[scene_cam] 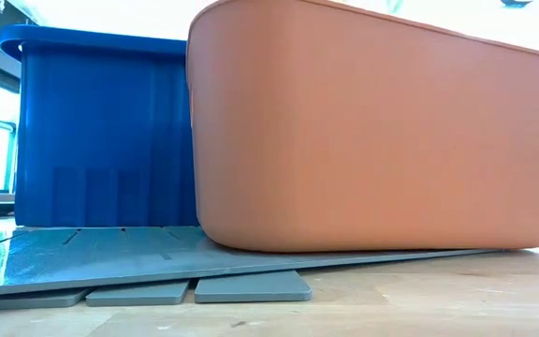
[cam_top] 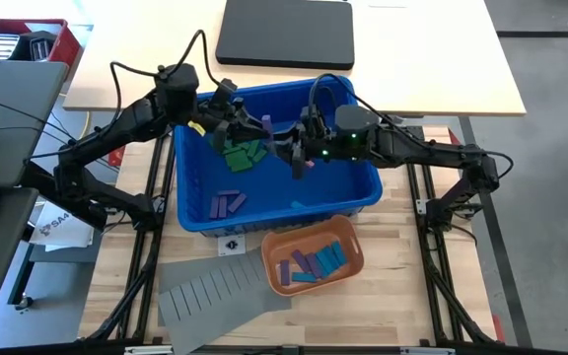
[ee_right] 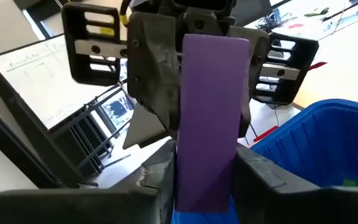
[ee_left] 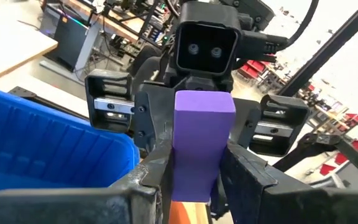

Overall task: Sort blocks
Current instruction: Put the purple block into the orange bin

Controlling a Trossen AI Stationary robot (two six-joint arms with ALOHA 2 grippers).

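A long purple block (ee_left: 204,143) is held upright over the blue bin (cam_top: 363,192), crosswise between my two grippers, which face each other. My left gripper (cam_top: 256,128) is shut on one end and my right gripper (cam_top: 294,140) on the other. Green blocks (cam_top: 243,153) and purple blocks (cam_top: 227,203) lie on the bin's floor. The orange-red tray (cam_top: 355,247) in front of the bin holds blue and purple blocks (cam_top: 316,261). My left gripper pinches one end of the block by its two narrow sides between its two fingers. The fingers come in level from the table's left and lie across the block. The block is lifted clear above the bin. My right gripper pinches the block's opposite end (ee_right: 207,180) between its two fingers, one on each narrow side. These fingers come in level from the table's right, across the block, facing my left gripper.
The grey slotted divider sheet (cam_top: 220,291) lies on the table's near side, partly under the tray (scene_cam: 372,131). A black flat case (cam_top: 284,32) lies on the far table. A red crate (cam_top: 23,39) stands at the far left.
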